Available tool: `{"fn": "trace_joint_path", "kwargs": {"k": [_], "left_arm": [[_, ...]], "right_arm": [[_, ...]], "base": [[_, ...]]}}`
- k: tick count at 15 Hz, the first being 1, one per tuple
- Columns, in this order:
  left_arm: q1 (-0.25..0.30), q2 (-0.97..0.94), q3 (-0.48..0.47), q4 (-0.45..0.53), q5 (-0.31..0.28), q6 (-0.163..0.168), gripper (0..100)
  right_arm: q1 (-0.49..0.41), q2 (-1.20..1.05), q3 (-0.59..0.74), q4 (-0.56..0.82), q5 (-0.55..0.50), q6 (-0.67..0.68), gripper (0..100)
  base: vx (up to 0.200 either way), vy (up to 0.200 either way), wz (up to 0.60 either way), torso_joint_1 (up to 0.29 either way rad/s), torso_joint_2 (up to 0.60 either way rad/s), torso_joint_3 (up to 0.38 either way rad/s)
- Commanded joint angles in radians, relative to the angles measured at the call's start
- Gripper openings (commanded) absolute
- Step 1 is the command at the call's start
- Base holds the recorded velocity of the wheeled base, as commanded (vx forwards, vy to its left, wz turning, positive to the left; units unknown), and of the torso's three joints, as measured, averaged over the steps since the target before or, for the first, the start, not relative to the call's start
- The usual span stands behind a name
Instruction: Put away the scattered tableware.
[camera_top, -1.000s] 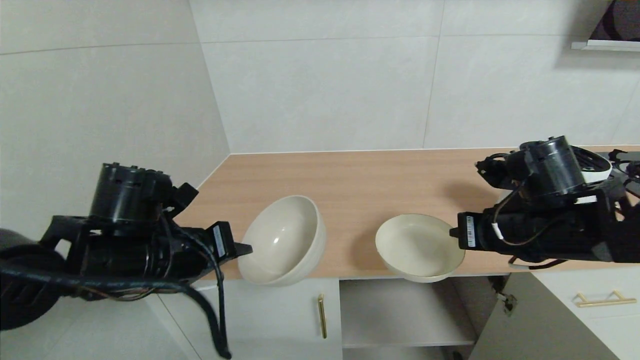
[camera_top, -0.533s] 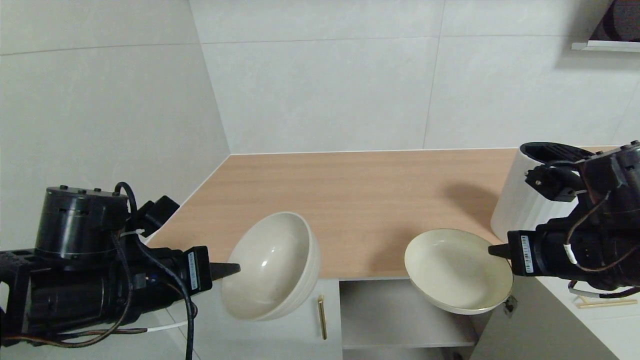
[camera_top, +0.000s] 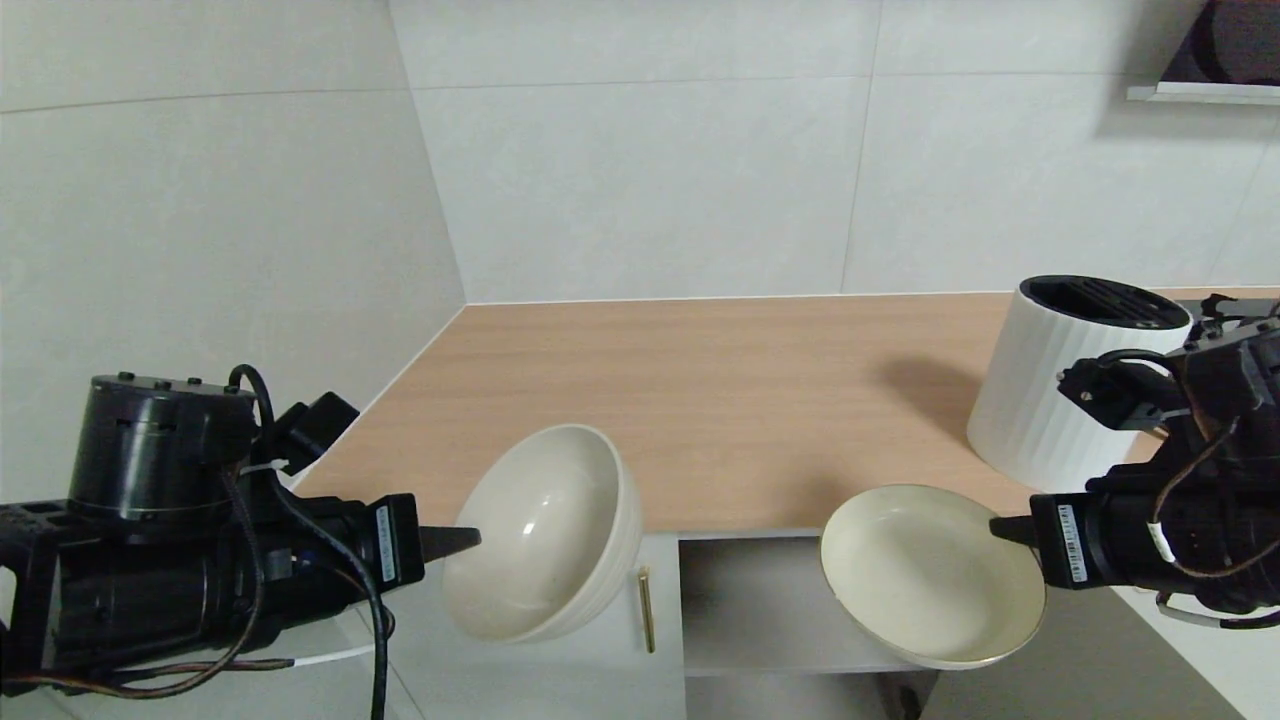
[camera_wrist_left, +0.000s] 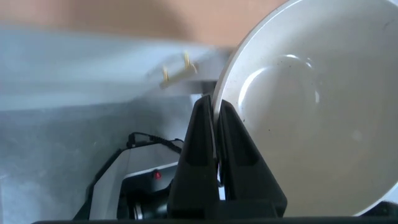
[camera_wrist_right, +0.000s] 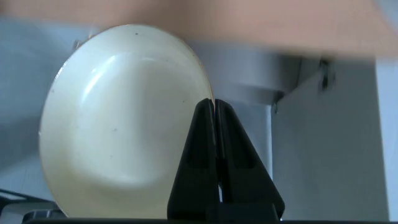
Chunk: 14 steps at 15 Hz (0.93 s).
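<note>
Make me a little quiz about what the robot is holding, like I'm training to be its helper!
1. True or false: the left gripper is shut on the rim of the deep bowl.
2. What stands on the wooden countertop near the right arm? A) a white ribbed container B) a kettle C) a stack of cups
3. Fill in: the right gripper holds a shallow ____ by its rim.
Key: 1 true; 2 A; 3 dish.
</note>
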Motion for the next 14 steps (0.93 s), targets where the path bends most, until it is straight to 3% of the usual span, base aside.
{"fn": "trace_joint_path", "kwargs": {"k": [1, 6, 14], "left_arm": [[0.001, 0.011, 0.001, 0.0, 0.0, 0.002, 0], [0.001, 0.011, 0.018, 0.0, 0.001, 0.049, 0], [0.001, 0.027, 0.024, 0.002, 0.0, 0.052, 0]], "right_arm": [[-0.001, 0.008, 0.01, -0.001, 0.0, -0.003, 0], [-0.001, 0.029, 0.015, -0.001, -0.001, -0.009, 0], [-0.001, 0.043, 0.016, -0.003, -0.001, -0.009, 0]], "base": [[0.0, 0.0, 0.0, 0.0, 0.0, 0.0], [0.0, 0.0, 0.0, 0.0, 0.0, 0.0], [0.0, 0.0, 0.0, 0.0, 0.0, 0.0]]}}
